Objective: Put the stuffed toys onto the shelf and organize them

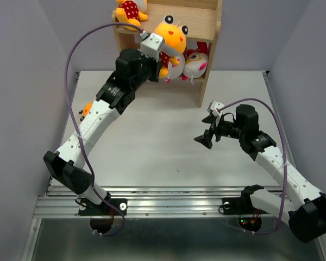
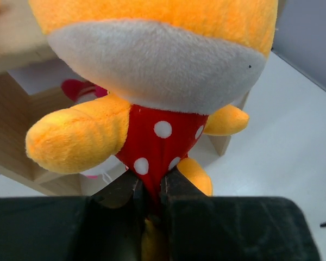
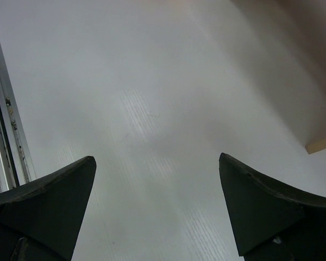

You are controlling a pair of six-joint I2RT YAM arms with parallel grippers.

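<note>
Your left gripper is pinched narrow on the yellow toy's red dotted body. The toy stands at 12 o'clock from the fingers, against the shelf front. The shelf holds another yellow toy up top and white toys below. Your right gripper gapes wide, empty, at the shelf's 5 o'clock.

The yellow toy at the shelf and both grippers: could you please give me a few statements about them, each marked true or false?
1. The left gripper is clamped on the yellow toy at its red dotted shirt. True.
2. The right gripper holds a striped toy. False: its jaws stand wide open and empty above the table.
3. A white-headed toy lies in a lower tier of the shelf. True.
4. The shelf's upper boards carry no toy. False: another yellow toy sits there.
</note>
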